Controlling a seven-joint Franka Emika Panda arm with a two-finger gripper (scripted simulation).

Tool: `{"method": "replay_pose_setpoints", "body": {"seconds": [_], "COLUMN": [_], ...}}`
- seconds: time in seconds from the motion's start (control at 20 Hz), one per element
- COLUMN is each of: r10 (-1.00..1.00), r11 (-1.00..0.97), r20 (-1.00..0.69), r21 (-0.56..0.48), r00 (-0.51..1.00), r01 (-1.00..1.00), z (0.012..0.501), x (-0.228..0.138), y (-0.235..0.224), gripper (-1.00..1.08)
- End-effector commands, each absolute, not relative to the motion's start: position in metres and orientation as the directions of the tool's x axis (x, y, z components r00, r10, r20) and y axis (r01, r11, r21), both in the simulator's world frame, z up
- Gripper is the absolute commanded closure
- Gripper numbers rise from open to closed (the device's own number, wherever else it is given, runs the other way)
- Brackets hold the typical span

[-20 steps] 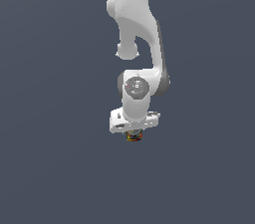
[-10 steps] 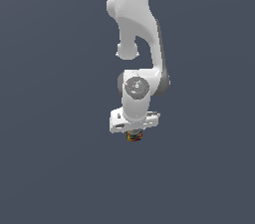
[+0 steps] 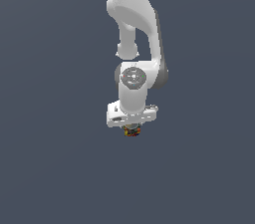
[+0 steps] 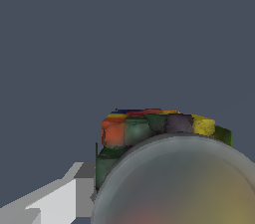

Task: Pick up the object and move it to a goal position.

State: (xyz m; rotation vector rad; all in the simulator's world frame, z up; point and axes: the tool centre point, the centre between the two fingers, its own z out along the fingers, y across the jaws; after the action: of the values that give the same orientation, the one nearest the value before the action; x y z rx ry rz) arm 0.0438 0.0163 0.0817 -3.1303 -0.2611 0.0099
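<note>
The white arm point(image 3: 133, 44) comes down from the top of the exterior view, bends at a round joint, and ends in a flat white wrist block pointing straight down. Tucked right under that block is the pincer point(image 3: 131, 129), and between its fingers sits the jar point(image 3: 132, 131), of which only a small speckled bit of red, yellow and dark shows below the hand. The pincer looks clamped on it: the jar is touching the hand and nothing is visibly beneath it but the plain grey-blue backdrop. Whether that backdrop is a desk surface under the jar, or the jar is clear of any surface, I cannot tell from here.

The wrist view shows the jar point(image 4: 159, 128) in its lower right part at very close range. Its greyish, glossy round top bulges towards the lens, and behind it runs a band of blocky patches: orange-red, dark green, dull purple, yellow, with a thin blue and red edge along the rim. One pale grey finger point(image 4: 55, 200) of the pincer shows beside the jar, right against its dark green side.
</note>
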Motion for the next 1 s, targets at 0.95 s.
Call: {"method": "replay_pose_setpoints", "body": {"seconds": [0.95], "r10": [0.165], "r11": [-0.986], "r20": [0.000], "r21": [-0.001], "r00": [0.986], "r01": [0.165], "z": [0.258], "x": [-0.041], "y": [-0.051], "gripper": [1.08]}}
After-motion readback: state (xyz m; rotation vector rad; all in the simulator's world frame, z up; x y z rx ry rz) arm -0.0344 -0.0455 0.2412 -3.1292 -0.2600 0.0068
